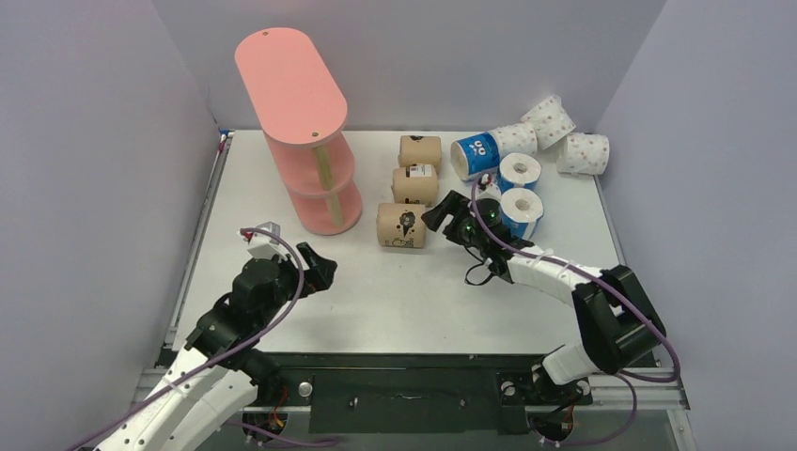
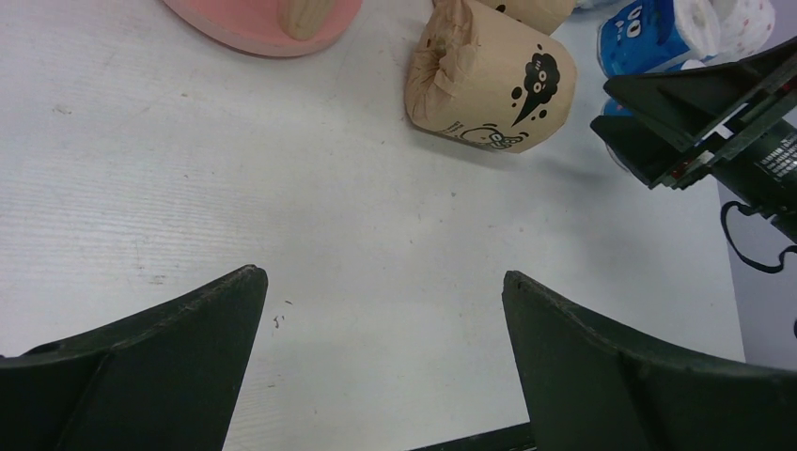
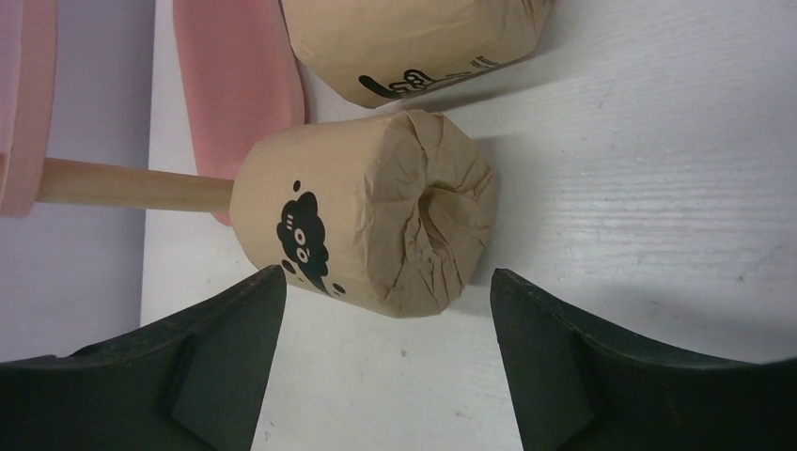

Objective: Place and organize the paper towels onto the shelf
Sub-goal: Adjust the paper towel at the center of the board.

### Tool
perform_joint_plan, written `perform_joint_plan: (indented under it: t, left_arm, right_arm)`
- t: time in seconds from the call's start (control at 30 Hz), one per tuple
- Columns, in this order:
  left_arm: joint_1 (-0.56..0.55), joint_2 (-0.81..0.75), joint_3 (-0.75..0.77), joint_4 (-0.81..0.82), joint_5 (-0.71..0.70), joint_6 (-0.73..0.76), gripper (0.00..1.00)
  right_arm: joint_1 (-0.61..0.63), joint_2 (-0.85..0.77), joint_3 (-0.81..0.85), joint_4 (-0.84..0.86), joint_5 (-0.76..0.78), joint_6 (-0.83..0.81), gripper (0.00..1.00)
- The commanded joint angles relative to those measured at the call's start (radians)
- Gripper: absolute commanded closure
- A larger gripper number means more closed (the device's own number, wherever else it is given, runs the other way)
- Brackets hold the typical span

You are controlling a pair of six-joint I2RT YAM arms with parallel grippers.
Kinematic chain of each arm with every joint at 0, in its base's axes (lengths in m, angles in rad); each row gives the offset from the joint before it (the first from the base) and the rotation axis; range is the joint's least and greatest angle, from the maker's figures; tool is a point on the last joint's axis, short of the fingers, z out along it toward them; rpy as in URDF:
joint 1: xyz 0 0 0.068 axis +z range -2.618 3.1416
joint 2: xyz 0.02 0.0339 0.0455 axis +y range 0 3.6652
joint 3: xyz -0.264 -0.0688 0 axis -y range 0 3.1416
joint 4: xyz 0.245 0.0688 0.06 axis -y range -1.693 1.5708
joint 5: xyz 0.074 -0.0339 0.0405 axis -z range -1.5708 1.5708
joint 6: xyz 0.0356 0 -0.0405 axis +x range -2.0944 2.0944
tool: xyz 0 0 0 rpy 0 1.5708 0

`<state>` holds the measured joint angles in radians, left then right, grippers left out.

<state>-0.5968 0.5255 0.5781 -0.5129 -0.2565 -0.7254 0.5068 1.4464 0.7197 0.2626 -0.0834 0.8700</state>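
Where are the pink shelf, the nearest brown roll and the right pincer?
pink shelf (image 1: 289, 80): overhead view, top board.
nearest brown roll (image 1: 401, 225): overhead view, wrapped side.
right pincer (image 1: 439, 212): overhead view, between its fingertips.

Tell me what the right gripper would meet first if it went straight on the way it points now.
The nearest brown roll: it lies on its side straight ahead of the open right gripper, roughly between its fingers. The shelf stands beyond it, though depth is unclear.

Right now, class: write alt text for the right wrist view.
A brown paper-towel roll lies on its side just ahead of the right tool, which is open; another brown roll and the pink shelf sit beyond.
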Motion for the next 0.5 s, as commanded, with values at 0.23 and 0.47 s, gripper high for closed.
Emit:
perform_joint_plan:
  t: [0.23, 0.47]
  left_arm:
    - [-0.002, -0.079, -0.005, -0.02, -0.012, -0.004, 0.04]
    - [-0.002, -0.104, -0.004, -0.037, -0.029, -0.007, 0.04]
  right_arm:
    - [-0.044, 0.176, 0.08, 0.266, -0.204, 0.067, 0.28]
    - [-0.045, 0.25, 0.099, 0.322, -0.224, 0.087, 0.28]
